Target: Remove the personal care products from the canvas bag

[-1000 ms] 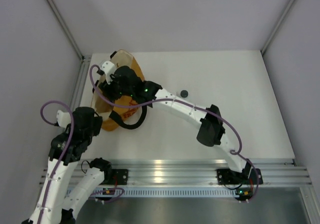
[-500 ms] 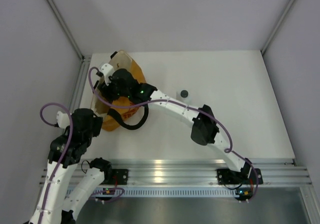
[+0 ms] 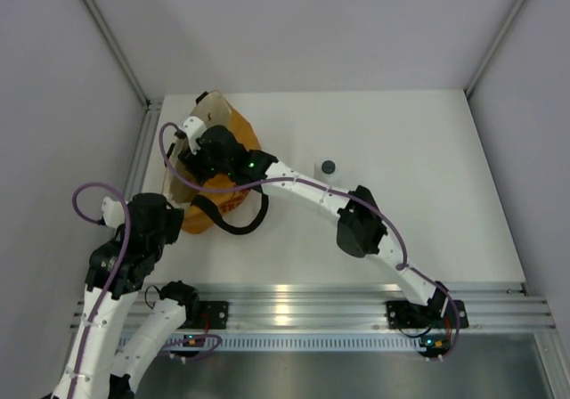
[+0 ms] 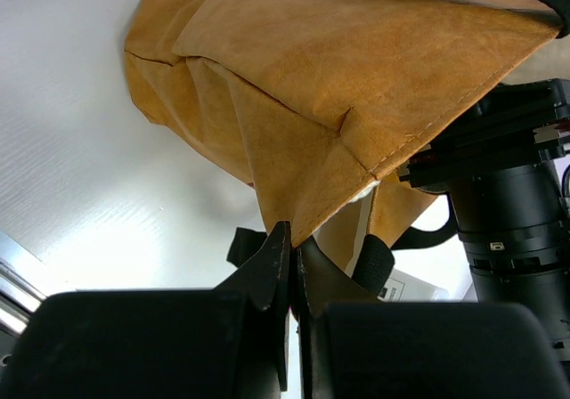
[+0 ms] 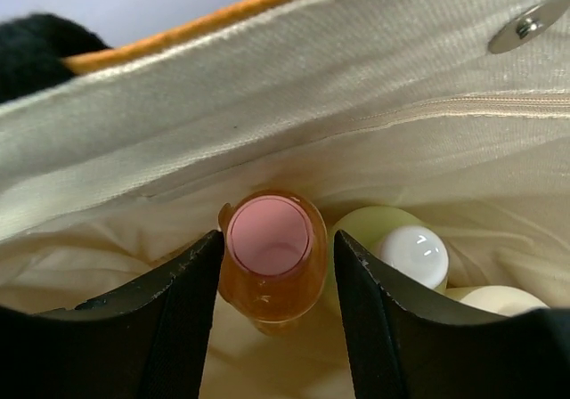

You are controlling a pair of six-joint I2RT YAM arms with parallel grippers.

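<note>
At the far left of the table point(image 3: 427, 194), the left gripper point(image 4: 291, 239) is clenched on a corner of the canvas bag point(image 4: 338, 78). Inside the bag, the right gripper point(image 5: 276, 243) brackets the orange bottle point(image 5: 269, 235); whether it squeezes, I cannot tell. Just right sit the pale green bottle point(image 5: 370, 225) and the beige bottle point(image 5: 494, 299). The black-capped bottle point(image 3: 329, 166) stands on the table, right of the bag.

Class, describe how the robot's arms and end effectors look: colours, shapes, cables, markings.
The left arm and right arm are white tubular links with black joints, each trailing a purple cable. A green light glows near the right wrist. The left end effector and right end effector have black tapered fingers.
</note>
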